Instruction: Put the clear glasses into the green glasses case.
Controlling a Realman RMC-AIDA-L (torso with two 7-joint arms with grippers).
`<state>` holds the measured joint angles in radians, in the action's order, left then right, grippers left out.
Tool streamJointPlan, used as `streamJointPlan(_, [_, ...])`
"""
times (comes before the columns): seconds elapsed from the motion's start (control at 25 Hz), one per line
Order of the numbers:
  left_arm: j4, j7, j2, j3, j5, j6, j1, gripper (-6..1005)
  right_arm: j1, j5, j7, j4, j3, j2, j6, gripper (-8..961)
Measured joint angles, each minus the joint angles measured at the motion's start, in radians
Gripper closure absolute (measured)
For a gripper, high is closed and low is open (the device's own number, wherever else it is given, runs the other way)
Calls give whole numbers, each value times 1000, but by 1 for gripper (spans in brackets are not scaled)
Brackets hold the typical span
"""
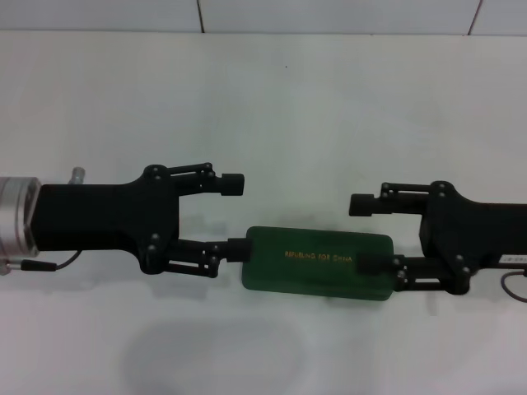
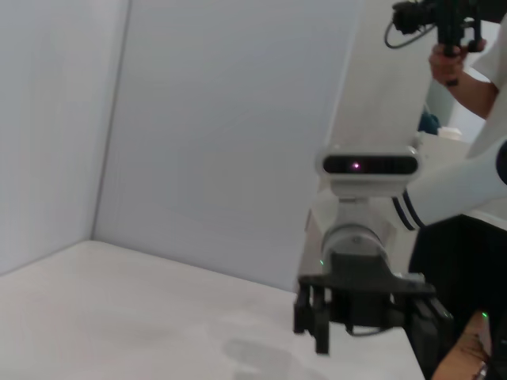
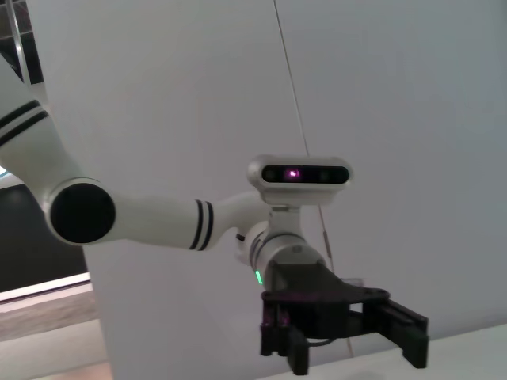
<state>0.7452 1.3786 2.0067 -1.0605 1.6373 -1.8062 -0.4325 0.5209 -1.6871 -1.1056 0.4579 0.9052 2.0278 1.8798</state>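
Note:
The green glasses case (image 1: 317, 262) lies shut in the head view, its gold lettering facing up, in the middle of the white table (image 1: 263, 99). My left gripper (image 1: 236, 217) is open at the case's left end, and its nearer fingertip (image 1: 237, 249) is well above that end. My right gripper (image 1: 365, 234) is open at the right end, with its nearer fingertip (image 1: 370, 265) over the lid's corner. Neither gripper holds anything between its fingers. The clear glasses are out of view. The case rests on the table.
A faint oval shadow (image 1: 210, 354) lies on the table in front of the case. A white wall (image 1: 329, 15) bounds the table's far edge. A person holding a camera rig (image 2: 444, 24) stands beyond the right arm in the left wrist view.

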Motion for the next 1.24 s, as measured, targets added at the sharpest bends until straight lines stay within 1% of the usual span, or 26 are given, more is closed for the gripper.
streamJointPlan(0.16, [-1,0,0,10,1,-1,5,105,8,46,-1,-6,50,0,-49,254])
streamJointPlan(0.32, [-7,0,0,11,2,-1,7,112,20,54,-8,-6,103,0,-83,248])
streamJointPlan(0.4, [-8,2,0,11,2,-1,6,115,21,55,-8,-5,112,0,-90,245])
streamJointPlan(0.64, [-9,10,1,11,3,-1,7,116,15,72,-3,5,109,0,-95,62])
streamJointPlan(1.24, [-11,11,4,11,3,-1,13,116,20,82,-2,7,115,-1,-110,62])
